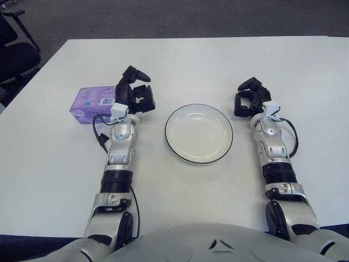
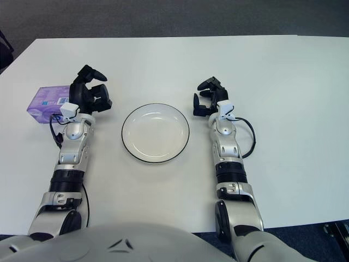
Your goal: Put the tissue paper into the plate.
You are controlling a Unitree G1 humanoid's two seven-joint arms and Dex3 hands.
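The black fingers (image 1: 139, 76) of the robot's left hand (image 1: 134, 94) are spread and partly curled around empty space, grasping nothing, just to the right of the purple rectangular tissue paper pack (image 1: 94, 102); whether the hand touches the pack cannot be told. The pack lies flat on the white rectangular table (image 1: 185, 60), left of the round white plate with a thin dark rim (image 1: 199, 134) and apart from it. The plate holds nothing and sits between the two silver forearms. On the plate's right, the right hand (image 1: 248, 98) shows with its black fingers (image 1: 248, 84) curled loosely inward, grasping nothing. A black office chair (image 1: 16, 52) stands on the grey carpeted floor (image 1: 180, 17) beyond the table's left corner.
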